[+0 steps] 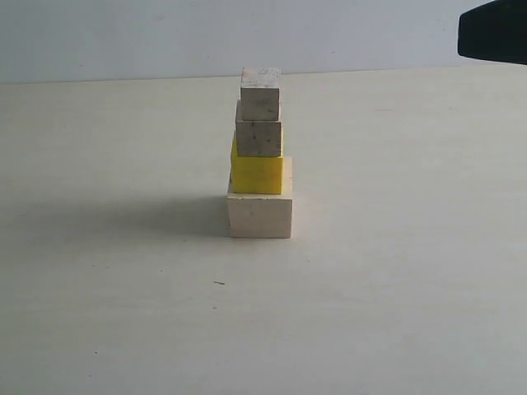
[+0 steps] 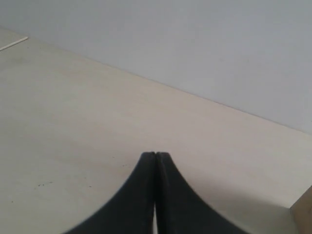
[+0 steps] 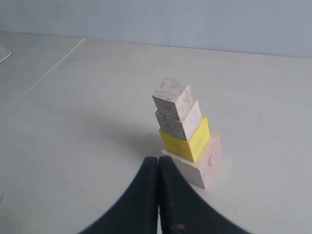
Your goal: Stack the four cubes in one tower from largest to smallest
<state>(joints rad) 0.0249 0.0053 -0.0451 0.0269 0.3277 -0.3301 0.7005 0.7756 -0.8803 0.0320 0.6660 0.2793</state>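
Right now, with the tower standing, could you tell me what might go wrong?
1. The yellow cube sits off-centre on the large block, so a bump might topple the tower.
2. The top cube looks in line with the grey cube but could still slip off.
3. The shut right jaws point at the tower; a move straight ahead might hit it.

The large block (image 1: 260,216) looks matt pale wood, the yellow cube (image 1: 257,174) smooth, the greyish cube (image 1: 258,138) speckled.
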